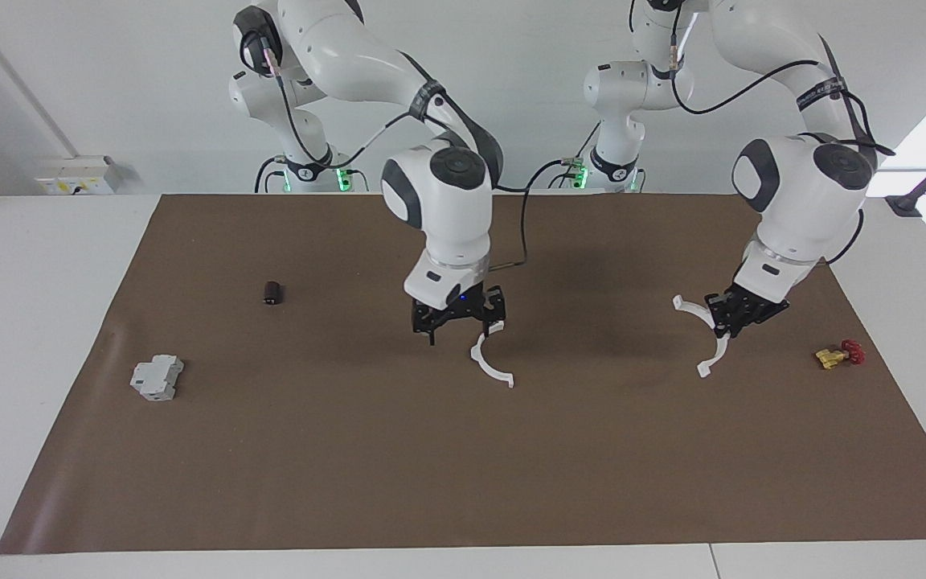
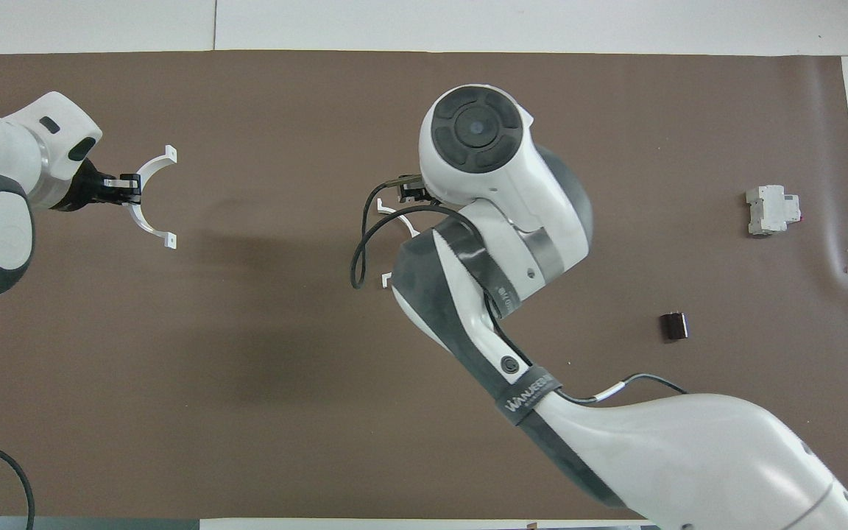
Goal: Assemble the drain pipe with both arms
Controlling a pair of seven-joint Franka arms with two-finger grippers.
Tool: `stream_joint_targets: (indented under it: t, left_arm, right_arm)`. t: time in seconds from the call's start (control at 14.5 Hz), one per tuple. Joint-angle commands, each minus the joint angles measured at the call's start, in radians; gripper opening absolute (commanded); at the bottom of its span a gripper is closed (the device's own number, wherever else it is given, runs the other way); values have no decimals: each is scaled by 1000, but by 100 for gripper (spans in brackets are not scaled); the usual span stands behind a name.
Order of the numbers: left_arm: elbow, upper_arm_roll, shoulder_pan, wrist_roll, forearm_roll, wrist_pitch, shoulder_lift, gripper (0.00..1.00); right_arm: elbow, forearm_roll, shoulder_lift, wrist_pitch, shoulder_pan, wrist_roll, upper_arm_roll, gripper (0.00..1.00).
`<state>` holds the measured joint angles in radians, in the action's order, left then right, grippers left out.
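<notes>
The right end effector point(image 1: 458, 319) hangs above the middle of the brown surface point(image 1: 350, 450) with its two fingers spread wide and nothing between them. One white half-ring point(image 1: 489, 364) of the drain pipe lies on the surface just below it, curving from beside the end effector's fingertip toward the edge away from the robots. From the facing view that fingertip looks close to the arc's upper end, but whether it touches is hard to tell. In the overhead view the right arm's wrist covers most of this piece, and only slivers of the half-ring point(image 2: 394, 221) show beside a looping black cable.

The right arm comes in from its base, bends at the elbow, and its last link points steeply down over the centre of the surface.

The left end effector point(image 1: 735, 324) is clamped tight on the second white half-ring point(image 1: 707, 334), gripping the arc near its middle. The arc is held up in the air over the left arm's end of the surface, its two tabbed ends free. The left arm arches high from its base and slants down and inward at the wrist.

A small yellow and red valve point(image 1: 839, 354) lies on the surface near the left end effector. A dark cylinder point(image 1: 272, 293) and a grey boxy block point(image 1: 157, 377) lie toward the right arm's end, well apart from both pipe halves.
</notes>
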<state>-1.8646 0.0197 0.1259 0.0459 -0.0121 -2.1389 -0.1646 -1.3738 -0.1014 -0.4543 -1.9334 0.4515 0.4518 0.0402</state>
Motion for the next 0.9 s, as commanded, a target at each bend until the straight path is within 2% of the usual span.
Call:
stream_joint_targets:
  t: [0.0,0.21,0.34,0.55,0.69,0.83]
  left_arm:
    - [-10,11,104,112,65,-24,-4,0]
    - [-19,9,190,216,116,-59,-22,0]
    - [-16,9,253,255,116,-72,-55,0]
    - [-14,8,305,348,118,-172,-114,0]
    - [-8,9,354,385,116,-219,-176,0]
    - [-21,9,368,408,118,-269,-203,0]
  right_arm:
    - [-25,9,97,95,-114,-18,17,100]
    - [-25,94,181,250,-259,-94,15,100]
    - [-27,94,251,348,-324,-131,15,100]
    - [-48,91,348,477,-414,-309,10,100]
    - [-86,91,373,496,-477,-375,12,100]
    - [-168,89,420,487,-467,-438,-15,100]
